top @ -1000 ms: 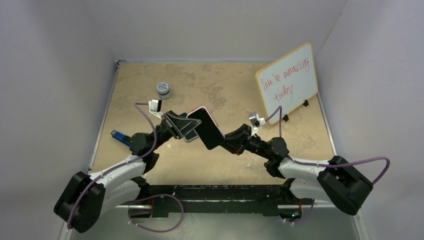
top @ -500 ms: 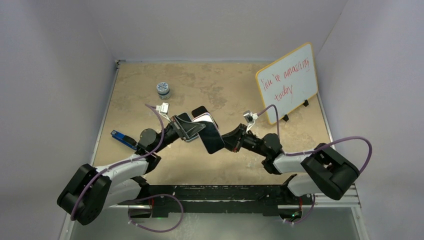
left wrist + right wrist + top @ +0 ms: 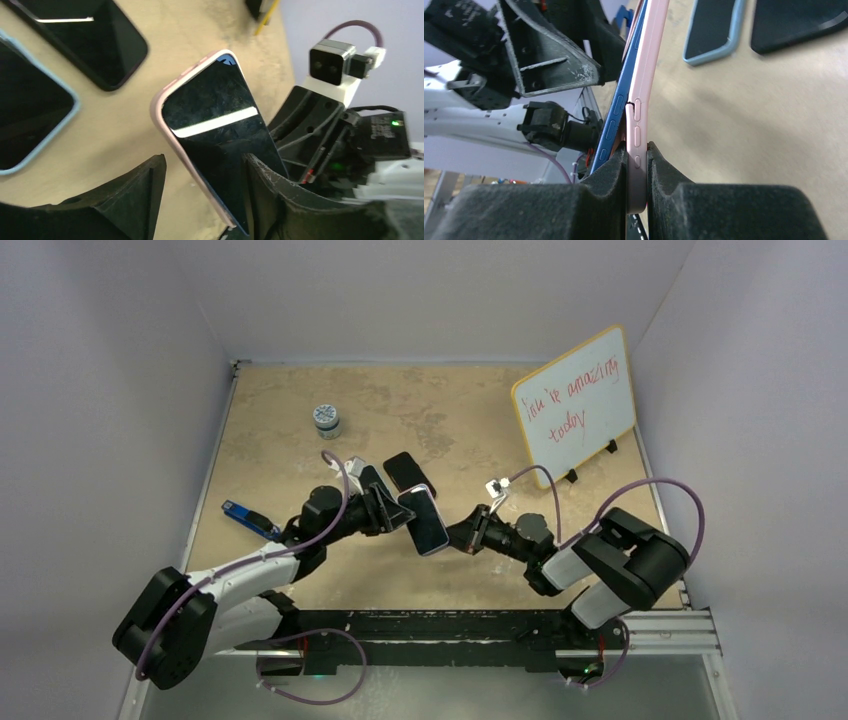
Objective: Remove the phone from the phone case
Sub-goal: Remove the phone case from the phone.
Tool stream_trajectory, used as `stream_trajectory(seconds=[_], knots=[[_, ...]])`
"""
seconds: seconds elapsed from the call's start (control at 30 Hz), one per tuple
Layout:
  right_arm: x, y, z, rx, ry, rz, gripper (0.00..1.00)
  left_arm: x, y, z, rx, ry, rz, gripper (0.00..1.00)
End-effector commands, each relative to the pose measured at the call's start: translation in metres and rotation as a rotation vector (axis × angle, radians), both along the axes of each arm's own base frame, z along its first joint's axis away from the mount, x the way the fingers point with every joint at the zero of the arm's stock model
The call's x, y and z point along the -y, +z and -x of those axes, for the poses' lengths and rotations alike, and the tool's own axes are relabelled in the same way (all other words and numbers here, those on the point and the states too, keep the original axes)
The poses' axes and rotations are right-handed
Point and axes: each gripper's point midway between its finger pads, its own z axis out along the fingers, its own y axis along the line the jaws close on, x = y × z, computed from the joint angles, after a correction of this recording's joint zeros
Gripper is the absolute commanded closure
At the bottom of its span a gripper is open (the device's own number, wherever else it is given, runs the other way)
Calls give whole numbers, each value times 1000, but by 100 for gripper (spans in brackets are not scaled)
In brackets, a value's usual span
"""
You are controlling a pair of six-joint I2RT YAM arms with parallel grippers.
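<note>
1. Right pincer [image 3: 636, 150] is nearly closed, pinching the pink edge of the phone case [image 3: 640, 95] between both pads.
2. Left pincer [image 3: 202, 160] has its jaws spread wide. The screen sits between them, with a visible gap on the case side. It has no hold on anything.
3. Phone [image 3: 616, 125] is still in the case, held screen up between the two arms at mid worktop [image 3: 300, 390]. From the top view it sits slightly nearer than centre.
4. In the right wrist view, the phone's blue side stands off the pink case rim at the end by the right pincer. It closes against the rim further up.
5. Screen is dark and faces the left wrist camera.
6. Black handset [image 3: 403, 470] lies flat just beyond the held phone, with a blue-rimmed handset [image 3: 30, 105] flat beside it.
7. Whiteboard [image 3: 575, 405] with red writing stands far right.
8. Small jar [image 3: 326, 418] is at the back left, well apart.
9. Blue object [image 3: 248, 516] lies at the left edge, beside the left arm.
</note>
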Motion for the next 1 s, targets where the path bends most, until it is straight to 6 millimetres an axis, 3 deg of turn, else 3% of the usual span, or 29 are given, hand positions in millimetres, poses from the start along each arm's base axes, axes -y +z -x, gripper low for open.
stream_trajectory(seconds=[0.0,0.23,0.5,0.67,0.97], knots=[[3,75,-8,181,-48,-266,100,-22,1,-18,73,77,-194,37],[7,34,-14,10,-106,-194,100,-21,23,-11,193,34,-413,31],[5,17,-15,-116,-115,-186,100,24,30,24,404,-83,-711,30],[6,13,-15,-142,-123,-182,100,45,33,38,534,-119,-861,31],[4,15,-16,-143,-115,-174,100,69,15,57,671,-160,-1094,38]])
